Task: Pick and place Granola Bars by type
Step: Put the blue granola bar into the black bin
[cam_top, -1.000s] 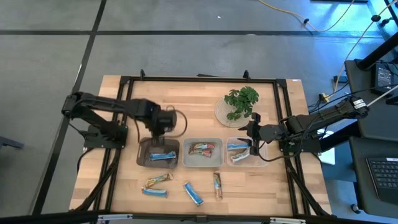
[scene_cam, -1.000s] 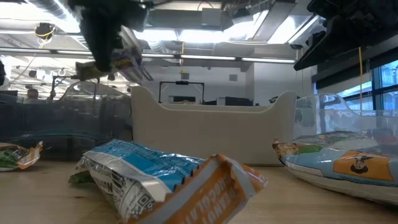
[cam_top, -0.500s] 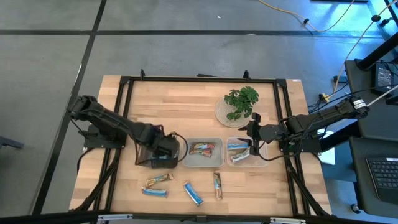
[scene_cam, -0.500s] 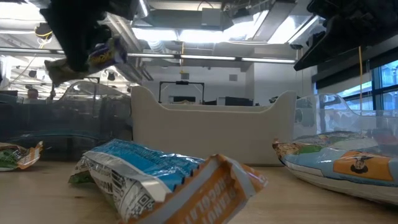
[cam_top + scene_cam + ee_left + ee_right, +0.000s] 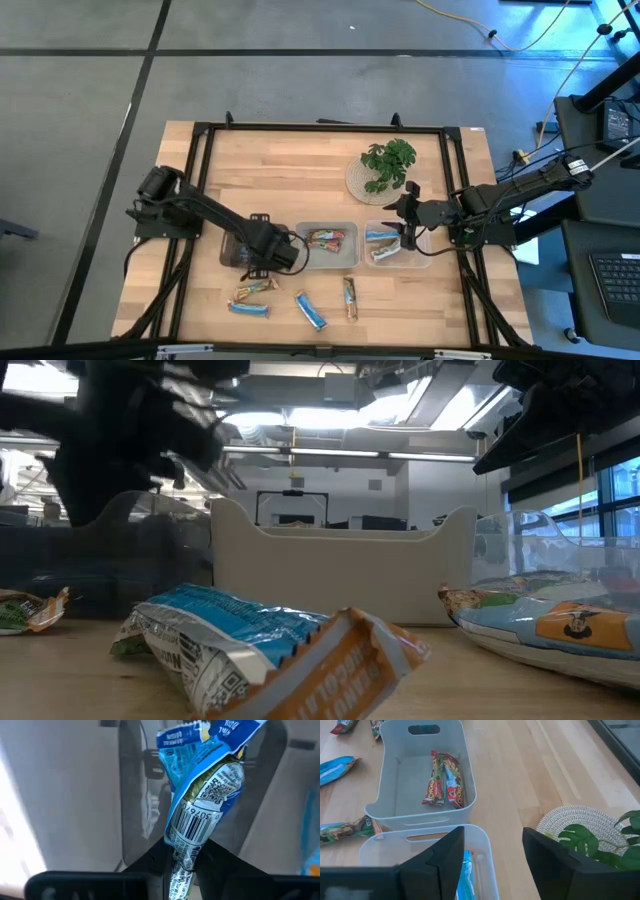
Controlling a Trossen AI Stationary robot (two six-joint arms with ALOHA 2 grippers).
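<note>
A blue granola bar (image 5: 202, 795) is clenched by its end in the left hand (image 5: 272, 255), long axis pointing away from the wrist, low over the left tray (image 5: 228, 256). 4 bars (image 5: 300, 300) lie on the worktop (image 5: 280, 170) nearby. The right hand (image 5: 408, 222), fingers parted and empty, hovers over the right tray (image 5: 428, 256).

Small foil-wrapped granola bars on a wooden table (image 5: 300, 160); a blue bar (image 5: 200, 795) with barcode showing is pinched at its lower end, slanting out from the fingertips; red-brown bars (image 5: 325, 238) lie side by side in the middle tray (image 5: 325, 262); bars with a blue one (image 5: 381, 237) lie in the right tray (image 5: 432, 252); four loose bars (image 5: 310, 310), blue and greenish, lie flat near the table's front edge.
</note>
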